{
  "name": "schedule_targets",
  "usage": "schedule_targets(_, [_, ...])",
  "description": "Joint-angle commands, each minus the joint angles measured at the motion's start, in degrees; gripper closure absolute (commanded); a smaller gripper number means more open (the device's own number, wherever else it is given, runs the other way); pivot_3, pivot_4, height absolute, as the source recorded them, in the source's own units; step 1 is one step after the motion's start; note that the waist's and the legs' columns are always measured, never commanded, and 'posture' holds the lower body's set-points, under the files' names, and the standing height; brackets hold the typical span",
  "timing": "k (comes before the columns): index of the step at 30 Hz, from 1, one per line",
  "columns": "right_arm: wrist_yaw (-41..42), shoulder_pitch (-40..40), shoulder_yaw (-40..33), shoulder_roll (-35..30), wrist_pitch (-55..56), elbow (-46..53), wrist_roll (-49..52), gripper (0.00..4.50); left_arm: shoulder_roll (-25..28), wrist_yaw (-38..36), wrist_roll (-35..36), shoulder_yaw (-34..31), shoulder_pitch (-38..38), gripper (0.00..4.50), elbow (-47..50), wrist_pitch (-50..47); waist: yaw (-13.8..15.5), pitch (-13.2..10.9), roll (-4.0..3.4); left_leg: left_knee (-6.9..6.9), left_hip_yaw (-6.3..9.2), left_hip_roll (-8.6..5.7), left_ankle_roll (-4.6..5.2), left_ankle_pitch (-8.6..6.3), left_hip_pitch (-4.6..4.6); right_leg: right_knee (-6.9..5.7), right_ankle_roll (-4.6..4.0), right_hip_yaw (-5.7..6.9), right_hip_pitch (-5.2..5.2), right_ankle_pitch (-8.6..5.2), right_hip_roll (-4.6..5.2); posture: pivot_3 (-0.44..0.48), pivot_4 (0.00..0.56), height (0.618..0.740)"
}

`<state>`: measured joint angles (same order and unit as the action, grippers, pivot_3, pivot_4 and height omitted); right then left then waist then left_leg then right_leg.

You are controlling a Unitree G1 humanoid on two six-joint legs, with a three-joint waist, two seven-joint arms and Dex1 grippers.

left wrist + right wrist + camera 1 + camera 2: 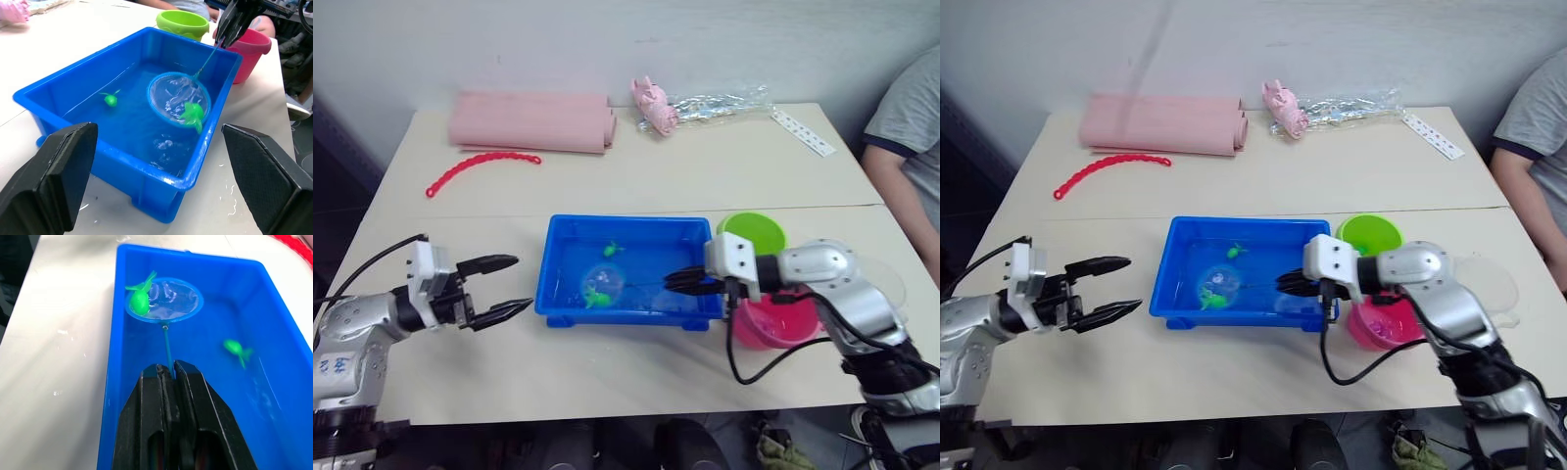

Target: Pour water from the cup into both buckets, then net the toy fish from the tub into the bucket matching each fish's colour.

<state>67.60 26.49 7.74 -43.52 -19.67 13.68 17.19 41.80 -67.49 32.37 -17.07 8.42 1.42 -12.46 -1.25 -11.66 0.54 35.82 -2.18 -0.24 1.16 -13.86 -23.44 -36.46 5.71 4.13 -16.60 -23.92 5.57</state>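
Currently my left gripper (514, 286) hovers over table (705, 176) beside tub (558, 257), fingers spread wide, nothing held. Tub holds water and net (179, 98), hoop under one green fish (193, 113) (second green fish (111, 100) swims apart). My right gripper (167, 373) clamps net stick; green bucket (751, 233), pink bucket (773, 323) just beyond.

The pale counter (636, 186) carries a blue tub (563, 294) near its front edge, with a green bucket (751, 232) and a pink bucket (773, 328) just beside it. Toward the back lie a rolled pink cloth (530, 121), a red bead chain (480, 168), a clear plastic bag (720, 103) and a white strip (803, 132).
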Motion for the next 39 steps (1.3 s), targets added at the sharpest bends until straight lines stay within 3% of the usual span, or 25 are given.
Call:
schedule_targets(1, [-1.6, -3.1, -6.8, -2.2, -4.2, 5.1, 5.2, 4.5, -1.2, -0.4, 1.9, 1.6, 2.3, 0.06, 1.7, -0.6, 0.0, 0.0, 0.01, -0.01, 0.0, 0.0, 0.0, 0.0, 0.01, 0.0, 0.0, 0.01, 0.0, 0.0, 0.0, 0.0, 0.15, 0.74])
schedule_targets(11, [-5.8, -15.4, -18.7, -3.8, -4.3, 12.3, 9.5, 4.5, -5.5, -1.2, 1.5, 7.3, 9.4, 0.06, 0.7, -0.5, 0.0, 0.0, 0.02, -0.01, -0.03, 0.01, -0.02, 0.02, 0.01, 0.02, 0.0, 0.0, 0.02, 0.0, -0.05, 0.0, 0.15, 0.74])
schedule_targets(19, [-6.5, -26.2, -36.6, -4.5, -3.1, 14.7, 11.5, 4.5, -7.5, -1.5, 2.0, 8.6, 13.6, 0.06, -2.3, -1.0, 0.6, 0.0, 0.03, 0.01, -0.04, 0.0, -0.02, 0.02, 0.01, 0.02, 0.0, 0.0, 0.04, 0.0, -0.07, 0.0, 0.15, 0.74])
schedule_targets(29, [-12.6, -27.8, -42.7, -4.7, 13.9, -1.3, -0.6, 4.5, -10.0, -2.7, 0.9, 10.5, 16.7, 0.06, -5.5, 0.6, 1.3, 0.0, 0.04, 0.11, -0.04, -0.01, 0.02, 0.04, 0.02, 0.02, 0.0, 0.0, 0.11, 0.0, -0.07, 0.0, 0.15, 0.74])
schedule_targets(34, [-16.0, -29.4, -39.7, -7.0, 32.9, -7.2, -12.2, 4.5, -10.4, -2.3, 1.1, 11.5, 16.9, 0.06, -5.1, -1.3, 1.2, 0.0, 0.04, 0.07, -0.06, -0.01, 0.01, 0.05, 0.02, 0.03, 0.0, 0.03, 0.1, 0.0, -0.09, 0.0, 0.15, 0.74])
schedule_targets(39, [-26.8, -31.8, -38.8, -8.5, 50.4, -13.8, -26.1, 4.5, -12.7, -0.8, 0.0, 11.8, 17.5, 0.06, -5.0, 1.3, 1.3, 0.0, 0.04, 0.15, -0.09, -0.02, 0.02, 0.07, 0.02, 0.01, 0.01, 0.01, 0.1, 0.0, -0.08, 0.0, 0.15, 0.74])
